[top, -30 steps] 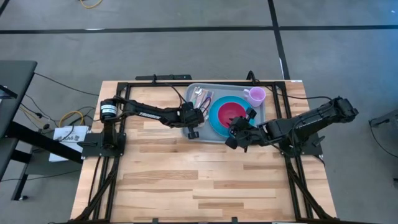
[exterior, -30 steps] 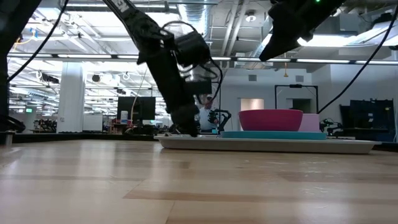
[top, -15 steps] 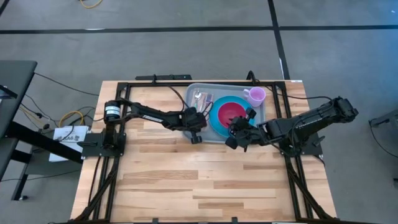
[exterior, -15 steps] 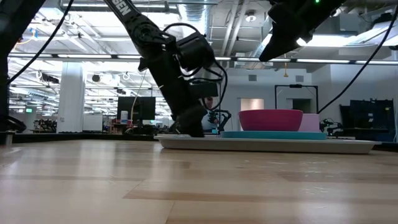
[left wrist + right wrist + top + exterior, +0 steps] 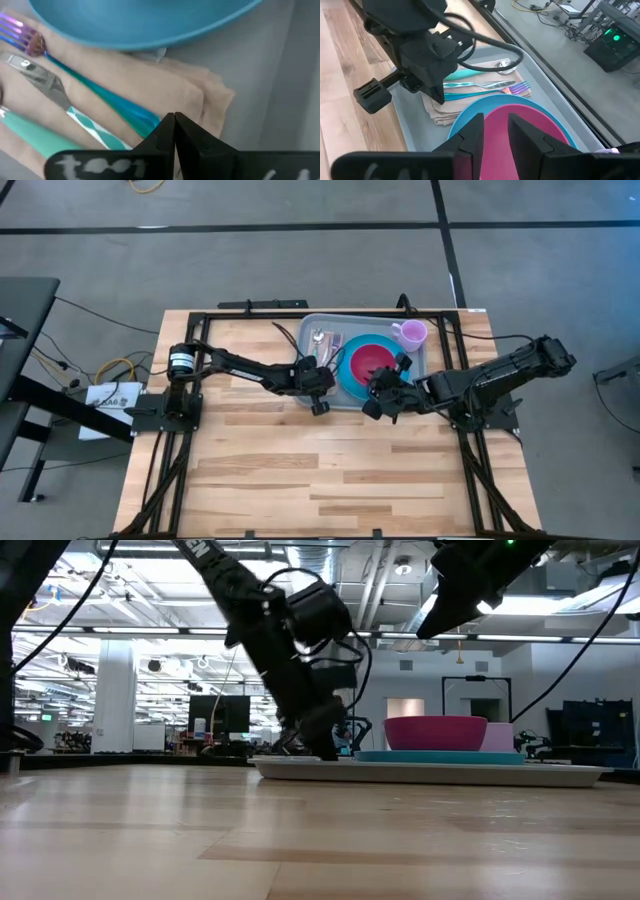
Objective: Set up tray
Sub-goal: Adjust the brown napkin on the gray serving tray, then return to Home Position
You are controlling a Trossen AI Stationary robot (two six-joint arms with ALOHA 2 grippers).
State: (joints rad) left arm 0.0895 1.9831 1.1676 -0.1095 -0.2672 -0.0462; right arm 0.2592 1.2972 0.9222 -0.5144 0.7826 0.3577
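**A:** What's around you?

**B:** A pale wooden table (image 5: 300, 470) on a grey floor, with a big open hall behind it in the low view. The tray (image 5: 311, 328) sits in the upper middle of the overhead frame, close to the table's far edge.

**A:** And on the tray?

**B:** A blue plate (image 5: 343, 372) with a pink bowl (image 5: 372, 361) resting in it, so the two stack at the centre. A pale pink cup (image 5: 410, 333) stands in the tray's upper-right corner, clear of the plate. Along the left side lies a folded beige napkin (image 5: 165, 85), and the cutlery (image 5: 485, 85) is laid across it rather than on bare plastic: a fork with rainbow tines and other teal-handled pieces.

**A:** Where are your grippers?

**B:** My left gripper (image 5: 316, 385) is down at the tray's lower-left corner, right over the napkin's end. In its wrist view my fingers (image 5: 165, 132) are pressed together with nothing between them. I judge I'm there to nudge or square the napkin, not to lift anything.

**A:** The right one?

**B:** My right gripper (image 5: 385, 395) hangs above the plate and bowl, its fingers (image 5: 470, 135) slightly spread and empty. It waits there out of the left arm's way.
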